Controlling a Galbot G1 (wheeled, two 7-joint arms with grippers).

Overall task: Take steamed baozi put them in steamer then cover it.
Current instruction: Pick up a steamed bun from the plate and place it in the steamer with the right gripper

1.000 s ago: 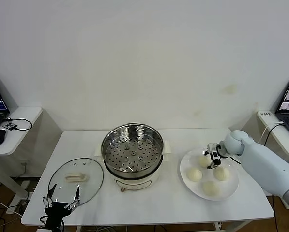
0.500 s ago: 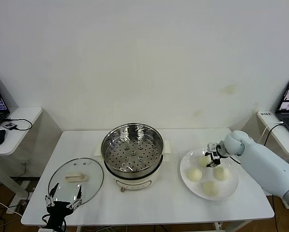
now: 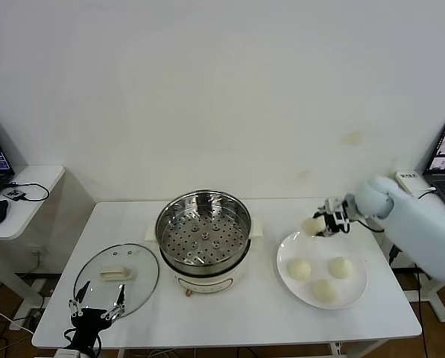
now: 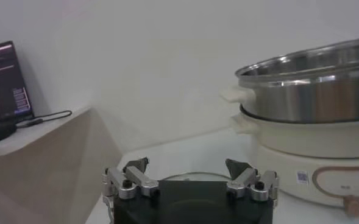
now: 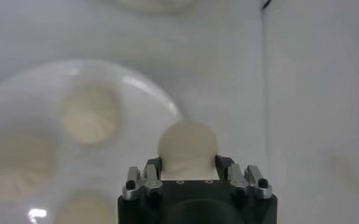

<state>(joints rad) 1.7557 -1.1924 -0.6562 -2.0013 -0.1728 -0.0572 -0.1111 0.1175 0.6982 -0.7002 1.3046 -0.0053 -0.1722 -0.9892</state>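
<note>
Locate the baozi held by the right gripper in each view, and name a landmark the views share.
Head view: held baozi in the right gripper, above the plate's far edge.
Left wrist view: not in it.
Right wrist view: baozi at the lower centre, between the fingers.
Shared landmark: the white plate.

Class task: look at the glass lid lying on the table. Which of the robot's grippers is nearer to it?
Left. The left gripper hangs open at the lid's near edge. The right gripper is far across the table, beyond the steamer, holding a bun above the plate.
</note>
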